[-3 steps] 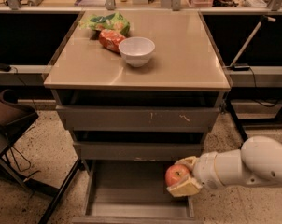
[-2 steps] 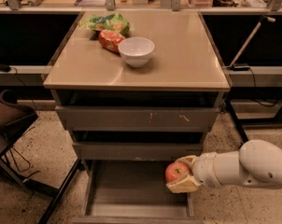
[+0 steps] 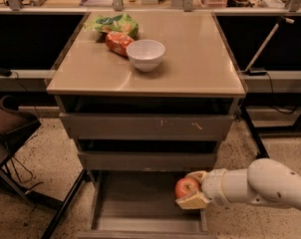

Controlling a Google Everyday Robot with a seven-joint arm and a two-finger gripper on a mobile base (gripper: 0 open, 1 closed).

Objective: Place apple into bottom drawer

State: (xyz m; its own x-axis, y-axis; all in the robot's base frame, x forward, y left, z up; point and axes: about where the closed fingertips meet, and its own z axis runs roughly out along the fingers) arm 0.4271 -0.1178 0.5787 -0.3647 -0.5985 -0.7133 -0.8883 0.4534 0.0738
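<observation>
At the far left we see a brown chair beside the cabinet. On the tabletop, towards its back left corner, a green snack bag lies touching an orange-red snack packet. A white bowl sits upright just right of the packet. Below, we see the two upper drawers, the top one with a scuffed grey front, and under them the bottom drawer stands open. Over its right side we find the apple, clamped by the gripper, whose fingers press on it from the front and back. The white arm reaches in from the right edge.
</observation>
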